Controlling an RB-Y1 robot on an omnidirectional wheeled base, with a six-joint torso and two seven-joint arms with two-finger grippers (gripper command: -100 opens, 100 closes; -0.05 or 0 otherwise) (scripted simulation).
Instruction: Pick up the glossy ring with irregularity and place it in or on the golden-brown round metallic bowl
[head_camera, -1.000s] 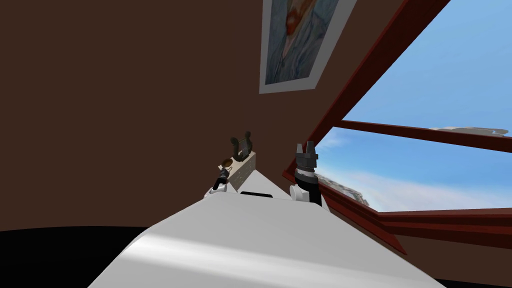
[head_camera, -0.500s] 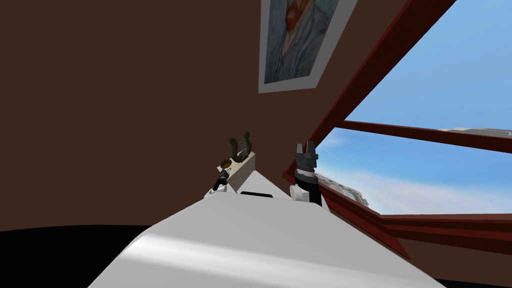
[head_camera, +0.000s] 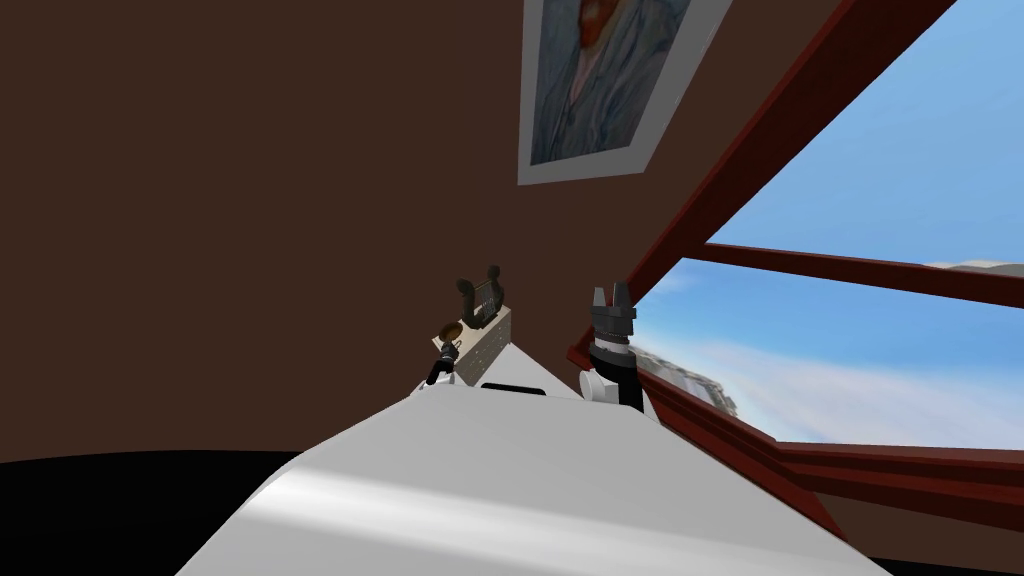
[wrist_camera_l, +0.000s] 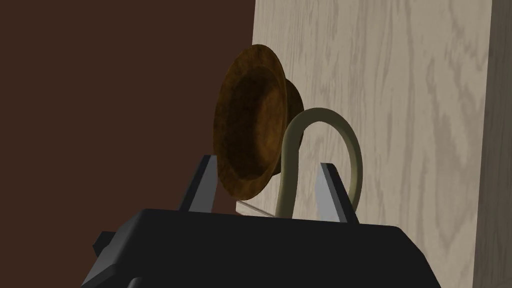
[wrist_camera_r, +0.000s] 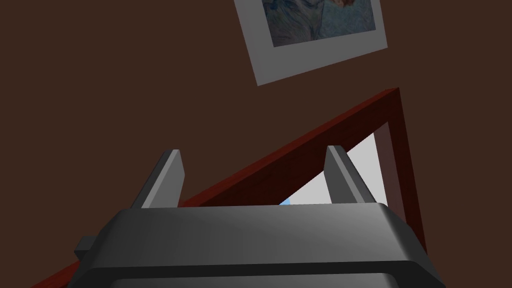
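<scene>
Now hovering the left pincer (wrist_camera_l: 267, 161) close to the pale wood desk (wrist_camera_l: 400, 100), fingers parted with a plain gap between them and pinching nothing. Looking along it at the pale, olive-tinted ring (wrist_camera_l: 325, 116), right beside the golden-brown bowl (wrist_camera_l: 250, 120) and just ahead of the fingertips. Catching one limb of the loop in the gap between the fingers and the other behind one finger. Not telling whether resting on the desk, with the loop's lower part hidden by the pincer's dark body. Finding the bowl at the desk's edge next to the brown wall. Noting from the head a dark lyre-shaped ornament (head_camera: 478, 297) standing farther along the same desk, apart from the bowl. Holding the right pincer (wrist_camera_r: 253, 151) raised beside the red-brown window frame, fingers spread wide, gripping nothing.
</scene>
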